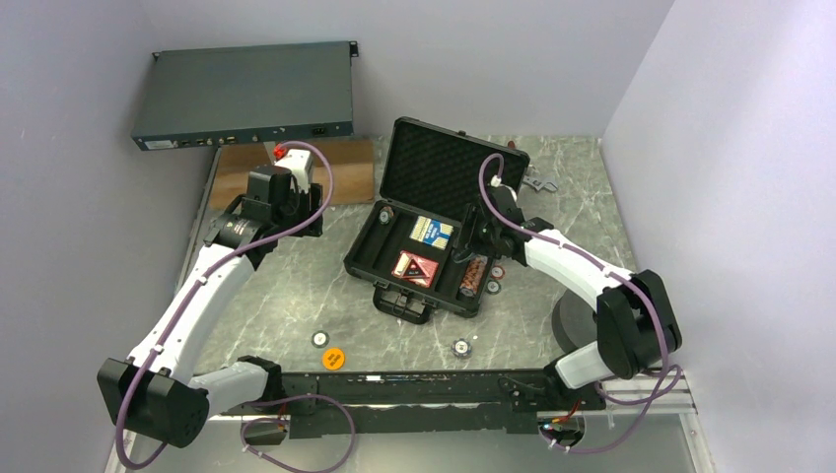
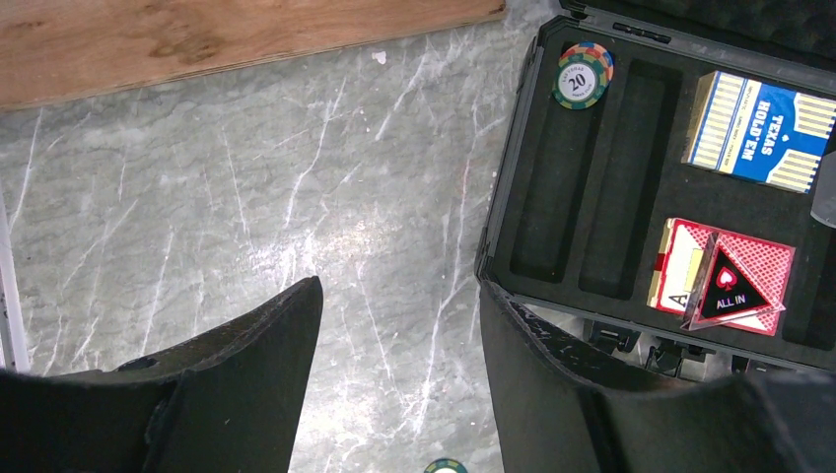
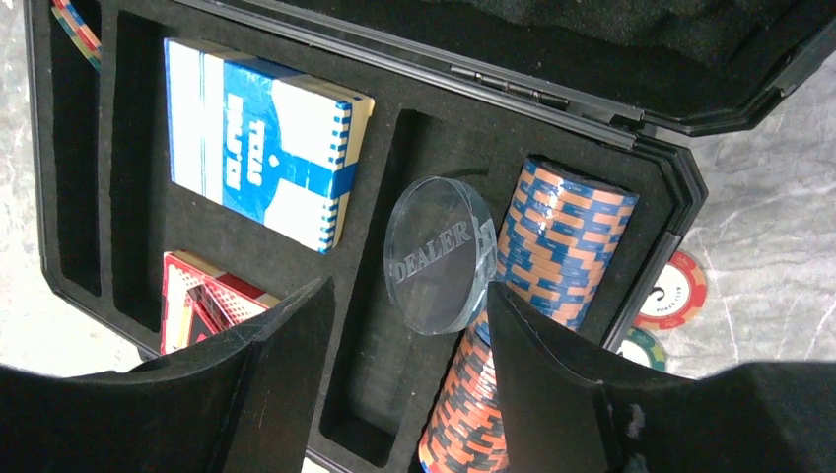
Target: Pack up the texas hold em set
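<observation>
The black case (image 1: 378, 244) lies open mid-table, its foam-lined lid (image 1: 449, 168) upright. It holds a blue card deck (image 1: 431, 231), a red deck under a triangular "ALL IN" marker (image 1: 416, 267), and a row of orange-blue chips (image 3: 562, 246). A clear "DEALER" disc (image 3: 441, 254) leans on that row. My right gripper (image 3: 406, 291) hangs open and empty just above the disc. My left gripper (image 2: 399, 286) is open over bare table left of the case (image 2: 611, 177). A "20" chip (image 2: 580, 79) sits in the case's left slot. An orange disc (image 1: 333, 358) and loose chips (image 1: 320, 339) (image 1: 460, 347) lie near the front.
Two more chips (image 1: 501, 271) lie right of the case. A grey-blue rack box (image 1: 246, 94) leans on the back wall above a wooden board (image 1: 345, 168). A wrench (image 1: 540, 182) lies behind the case. A dark round pad (image 1: 572, 320) is under my right arm.
</observation>
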Tool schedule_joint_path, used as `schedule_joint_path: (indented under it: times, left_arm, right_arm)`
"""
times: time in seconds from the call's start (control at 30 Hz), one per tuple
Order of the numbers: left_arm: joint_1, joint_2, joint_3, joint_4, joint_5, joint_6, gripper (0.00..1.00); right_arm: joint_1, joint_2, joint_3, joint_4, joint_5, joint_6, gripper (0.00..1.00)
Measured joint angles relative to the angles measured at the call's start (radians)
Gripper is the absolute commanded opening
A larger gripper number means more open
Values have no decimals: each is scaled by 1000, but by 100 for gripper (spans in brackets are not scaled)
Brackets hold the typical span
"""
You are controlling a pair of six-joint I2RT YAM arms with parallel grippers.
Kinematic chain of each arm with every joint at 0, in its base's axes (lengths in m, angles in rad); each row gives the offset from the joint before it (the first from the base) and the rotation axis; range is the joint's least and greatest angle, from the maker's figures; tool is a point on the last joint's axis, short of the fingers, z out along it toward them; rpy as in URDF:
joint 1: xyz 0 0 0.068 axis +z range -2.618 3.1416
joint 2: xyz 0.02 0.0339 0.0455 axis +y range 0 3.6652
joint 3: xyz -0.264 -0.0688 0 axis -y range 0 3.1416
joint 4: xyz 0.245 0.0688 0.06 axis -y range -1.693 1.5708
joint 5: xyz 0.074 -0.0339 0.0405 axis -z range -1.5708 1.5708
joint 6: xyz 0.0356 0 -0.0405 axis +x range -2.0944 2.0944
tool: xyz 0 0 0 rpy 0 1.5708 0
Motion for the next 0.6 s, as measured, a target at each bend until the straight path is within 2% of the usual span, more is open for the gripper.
schedule_joint_path:
  times: [0.6]
  left_arm:
    - [-5, 0, 0, 0, -7, 0, 65]
  right_arm:
    - [-21, 7, -21, 95, -63, -42, 60]
